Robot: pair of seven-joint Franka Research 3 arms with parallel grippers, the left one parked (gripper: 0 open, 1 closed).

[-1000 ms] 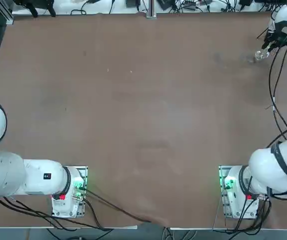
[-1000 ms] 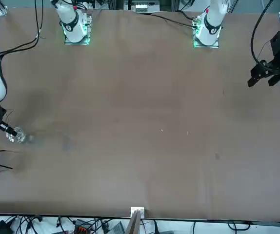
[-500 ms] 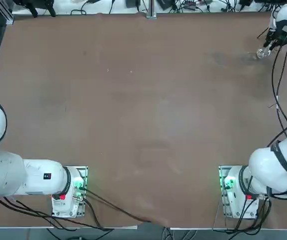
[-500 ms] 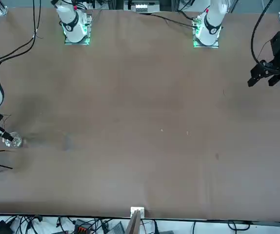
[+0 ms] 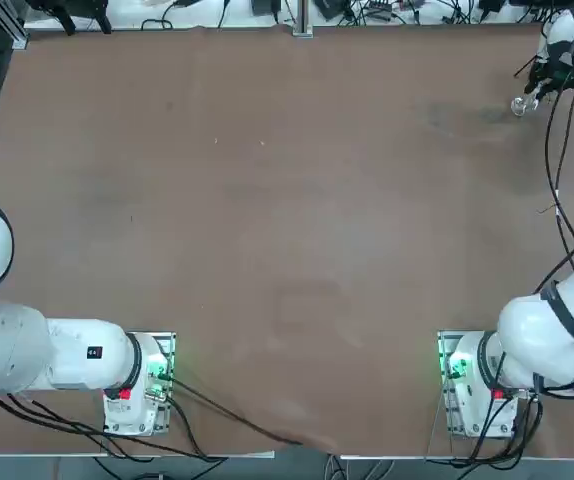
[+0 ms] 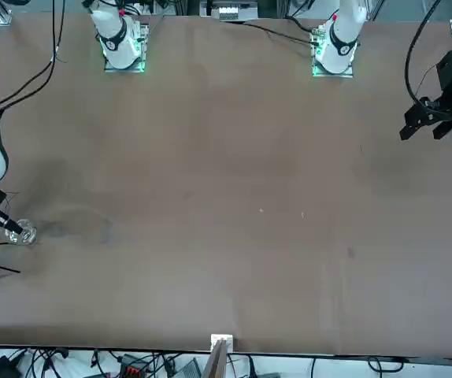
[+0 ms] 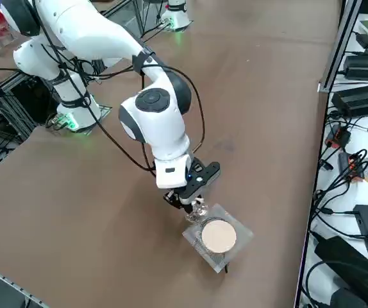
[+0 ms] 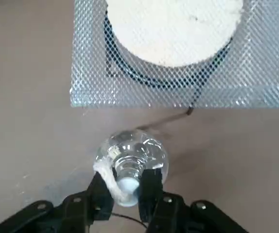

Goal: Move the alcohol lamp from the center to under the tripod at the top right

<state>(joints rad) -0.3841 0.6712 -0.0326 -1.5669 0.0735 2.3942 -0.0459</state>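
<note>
Top view: tripod (image 7: 217, 237) mostly hidden under the arm

The top view looks straight down on the whole desk (image 5: 287, 250) with the arm bases near. The front view faces them from across it. The right side view looks down diagonally, closer in. The wrist view sits closest, sharing the tripod (image 8: 178, 48) with the side view (image 7: 218, 237).

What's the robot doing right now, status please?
Right hand shut on alcohol lamp neck. Lamp just beside tripod, not under it yet. Nothing blocking.
</note>
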